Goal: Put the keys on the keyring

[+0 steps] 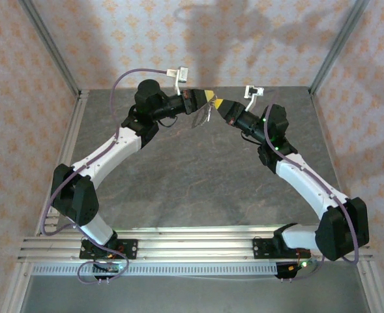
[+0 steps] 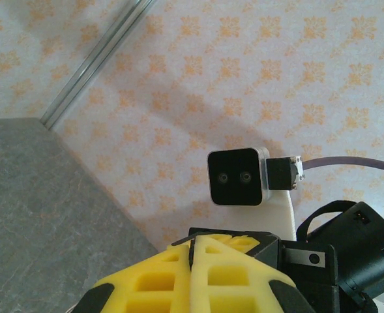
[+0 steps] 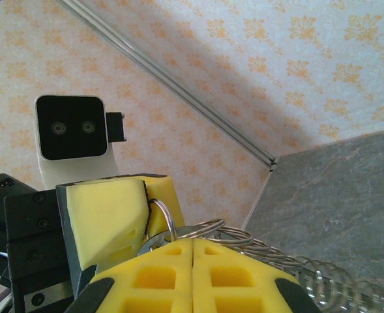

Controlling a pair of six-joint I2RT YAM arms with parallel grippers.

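The keyring, a thin silvery wire loop with a coiled stretch, is held aloft above the grey stone-patterned table. It is pinched by the left gripper, whose yellow fingers are pressed together. The right gripper is likewise closed at the wire, but what it pinches cannot be told. For threading, the loop should be steadied and the split end eased apart. One keyring and two grippers are counted; the keys cannot be counted.

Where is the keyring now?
The keyring hangs between the left gripper and right gripper, raised over the table's far middle in the top view.
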